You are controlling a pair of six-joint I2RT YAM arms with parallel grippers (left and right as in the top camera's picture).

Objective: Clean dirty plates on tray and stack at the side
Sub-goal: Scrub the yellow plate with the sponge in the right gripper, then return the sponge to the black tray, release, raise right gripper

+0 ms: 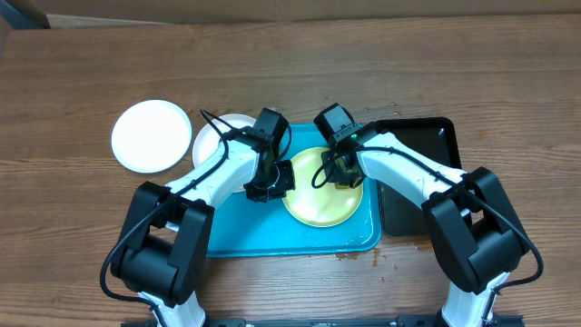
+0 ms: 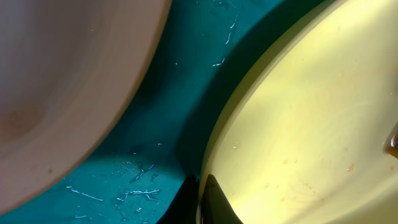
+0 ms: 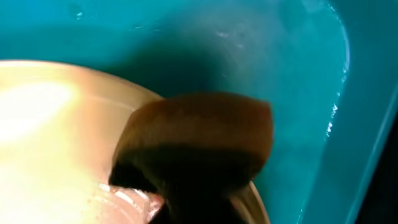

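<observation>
The pale yellow-green plate (image 1: 322, 198) lies on the turquoise tray (image 1: 238, 234), toward its right side. My left gripper (image 1: 272, 182) is shut on that plate's left rim (image 2: 208, 180); the rim runs between the two dark fingers. My right gripper (image 1: 340, 168) is shut on a brown sponge (image 3: 199, 134) pressed on the plate's upper right part (image 3: 50, 149). A white plate (image 1: 218, 136) leans over the tray's upper left edge and shows in the left wrist view (image 2: 62, 81). Another white plate (image 1: 151, 136) lies on the table to the left.
A narrow black tray (image 1: 419, 173) lies just right of the turquoise tray. Water drops sit on the turquoise tray's floor (image 2: 143, 186). A small wet spot shows on the wooden table (image 1: 349, 256) by the tray's front right corner.
</observation>
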